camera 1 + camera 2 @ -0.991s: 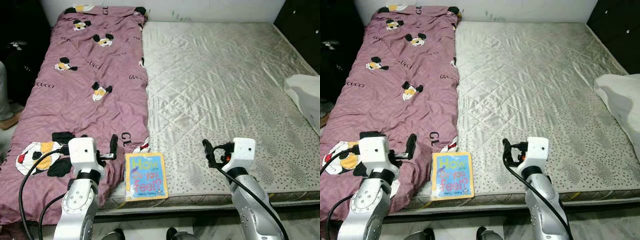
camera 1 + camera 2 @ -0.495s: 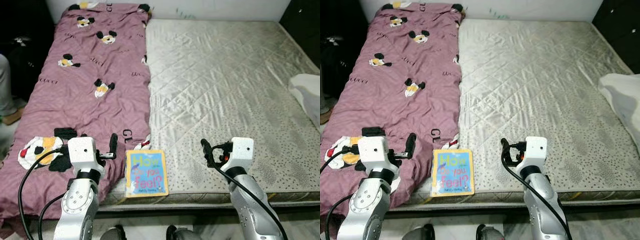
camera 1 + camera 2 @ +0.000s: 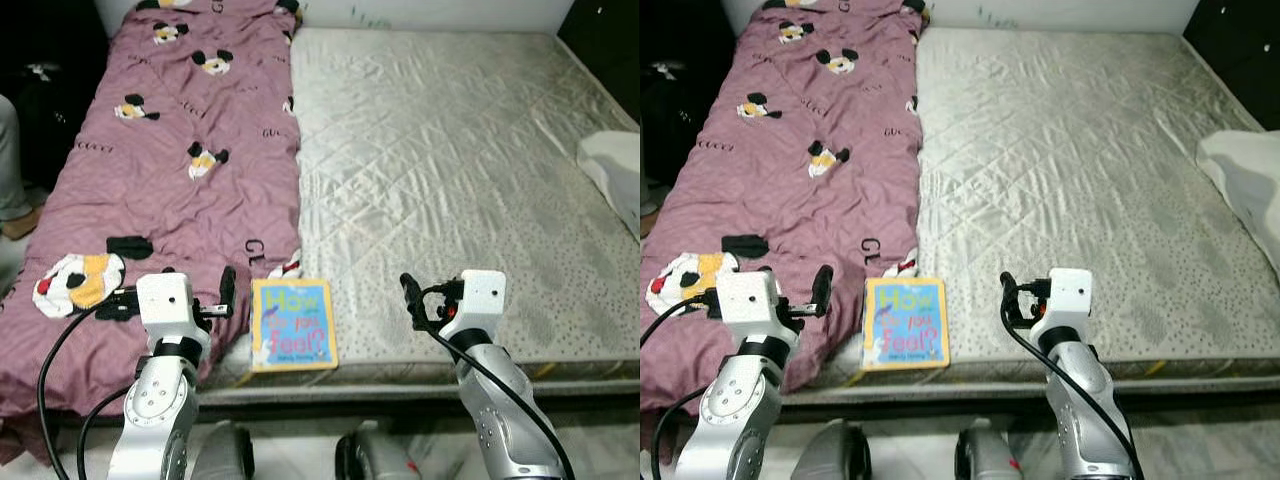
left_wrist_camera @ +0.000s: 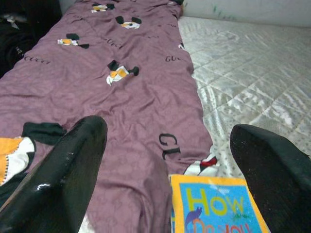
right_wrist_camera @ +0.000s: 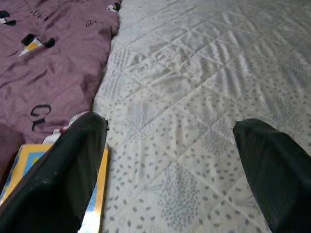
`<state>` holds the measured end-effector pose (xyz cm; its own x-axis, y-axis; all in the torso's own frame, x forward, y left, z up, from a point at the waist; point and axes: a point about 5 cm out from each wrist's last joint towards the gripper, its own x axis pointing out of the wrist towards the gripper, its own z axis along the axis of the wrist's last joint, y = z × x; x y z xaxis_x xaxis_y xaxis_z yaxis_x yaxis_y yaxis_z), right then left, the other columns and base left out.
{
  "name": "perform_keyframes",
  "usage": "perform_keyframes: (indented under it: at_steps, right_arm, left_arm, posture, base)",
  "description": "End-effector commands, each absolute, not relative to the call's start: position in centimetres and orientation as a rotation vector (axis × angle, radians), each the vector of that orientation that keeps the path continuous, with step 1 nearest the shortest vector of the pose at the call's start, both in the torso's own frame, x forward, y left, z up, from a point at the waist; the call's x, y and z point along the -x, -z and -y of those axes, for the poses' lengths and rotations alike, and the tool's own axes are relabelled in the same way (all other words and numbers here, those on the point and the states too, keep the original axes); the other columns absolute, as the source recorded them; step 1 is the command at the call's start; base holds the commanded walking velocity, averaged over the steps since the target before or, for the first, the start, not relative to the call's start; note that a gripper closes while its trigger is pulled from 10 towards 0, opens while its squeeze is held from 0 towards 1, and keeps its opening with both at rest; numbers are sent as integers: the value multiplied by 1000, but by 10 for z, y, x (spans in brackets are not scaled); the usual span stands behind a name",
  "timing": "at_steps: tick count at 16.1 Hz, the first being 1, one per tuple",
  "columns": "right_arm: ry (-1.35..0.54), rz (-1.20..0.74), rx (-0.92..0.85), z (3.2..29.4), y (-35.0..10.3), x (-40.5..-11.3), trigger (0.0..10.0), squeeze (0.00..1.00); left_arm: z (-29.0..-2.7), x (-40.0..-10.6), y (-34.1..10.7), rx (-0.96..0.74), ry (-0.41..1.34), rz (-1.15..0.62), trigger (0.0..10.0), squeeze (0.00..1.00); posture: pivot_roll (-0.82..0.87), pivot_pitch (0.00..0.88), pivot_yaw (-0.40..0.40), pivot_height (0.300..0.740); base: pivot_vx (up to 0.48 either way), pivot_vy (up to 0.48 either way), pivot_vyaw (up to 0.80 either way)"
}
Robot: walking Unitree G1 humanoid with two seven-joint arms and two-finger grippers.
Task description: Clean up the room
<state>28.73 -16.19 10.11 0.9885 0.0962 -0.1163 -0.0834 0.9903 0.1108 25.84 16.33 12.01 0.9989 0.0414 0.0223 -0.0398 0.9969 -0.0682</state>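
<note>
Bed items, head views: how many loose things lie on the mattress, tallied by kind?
Purple cartoon-print blankets: 1
Blue and yellow picture books: 1
White cloth bundles at the right edge: 1
Total: 3

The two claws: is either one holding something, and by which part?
Nothing is held. The left claw and right claw are both open above the bed, near the book.

both eye views look down from head height over the foot edge of the mattress (image 3: 450,180), toward 12 o'clock. each wrist camera sits low and close, facing the same way. all four share the book (image 3: 292,324) and the purple blanket (image 3: 780,170) at 10 o'clock.
</note>
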Motion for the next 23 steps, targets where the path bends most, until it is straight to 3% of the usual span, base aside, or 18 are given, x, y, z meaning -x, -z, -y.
perform_keyframes:
  at_steps: [1,5,12,17,23]
  right_arm:
    - [-99,-136,-100,162,-97,-286,10000,0]
    - [-111,-136,-90,161,-97,-287,10000,0]
    - [-125,-133,-86,159,-96,-289,10000,0]
    - [-132,-134,-94,159,-96,-290,10000,0]
    - [-146,-129,-85,157,-95,-292,10000,0]
  left_arm:
    - [-165,-257,-119,65,-56,14,10000,0]
    - [-165,-259,-119,65,-62,17,10000,0]
    - [-165,-261,-122,70,-67,27,10000,0]
    - [-164,-262,-122,73,-69,29,10000,0]
    - [-164,-263,-121,81,-83,27,10000,0]
  posture:
    - [12,239,-20,655]
    - [11,235,-21,655]
    - [11,232,-23,610]
    - [12,233,-23,610]
    - [12,224,-21,566]
  base:
    - [0,0,0]
    - [0,0,0]
    - [0,0,0]
    - [0,0,0]
    - [0,0,0]
